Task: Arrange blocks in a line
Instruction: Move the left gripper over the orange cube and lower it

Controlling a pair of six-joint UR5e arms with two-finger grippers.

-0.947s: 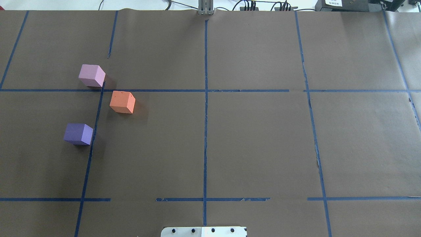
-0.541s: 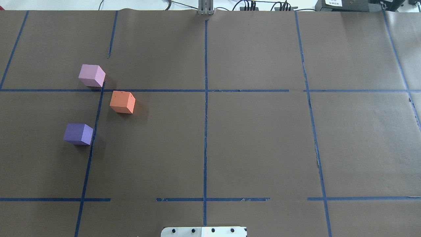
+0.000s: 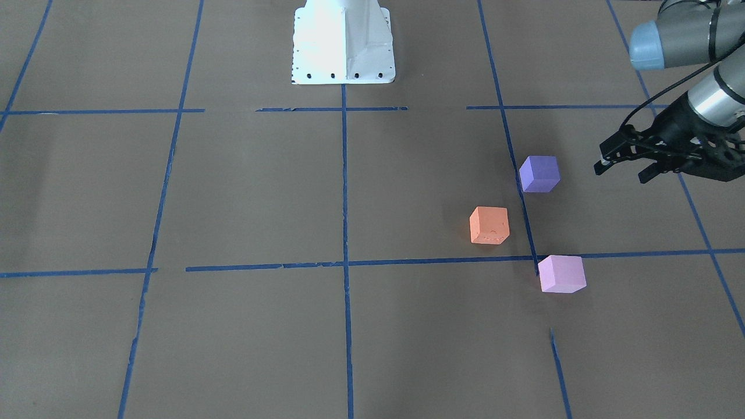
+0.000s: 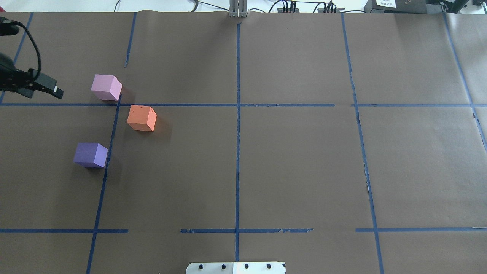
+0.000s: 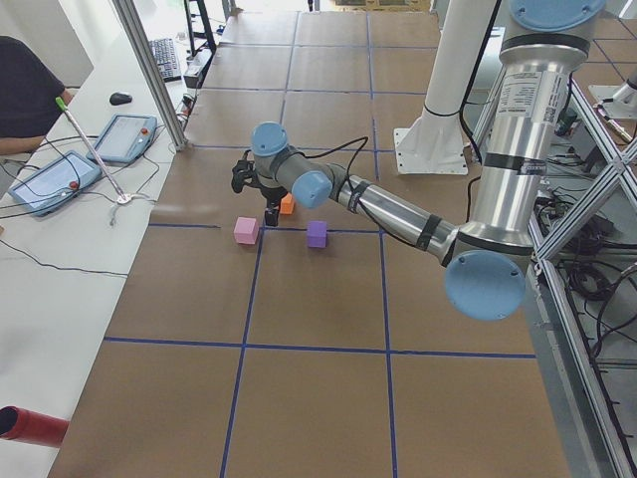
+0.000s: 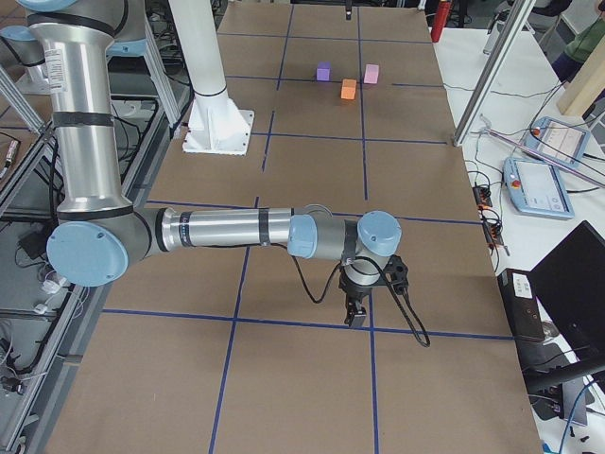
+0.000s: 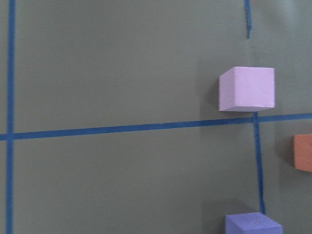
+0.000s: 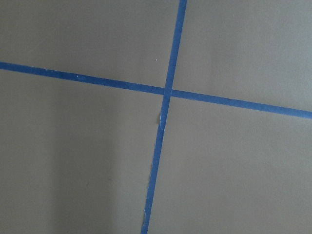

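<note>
On the counter's left portion, brown paper gridded with blue tape, three blocks are sitting apart, none touching.
- The pink-lilac block is resting farthest from the robot base, at a tape crossing.
- The orange block, scuffed on one face, is lying just inward of that crossing, off the line through the other two.
- The violet block is sitting nearer the base, against the tape line.

The left hand is hovering outboard of the blocks, fingers spread and holding nothing. The right hand is hanging over a tape crossing well away; it is wide open. A white label on a black box beyond the far edge is showing print too small to read.
</note>
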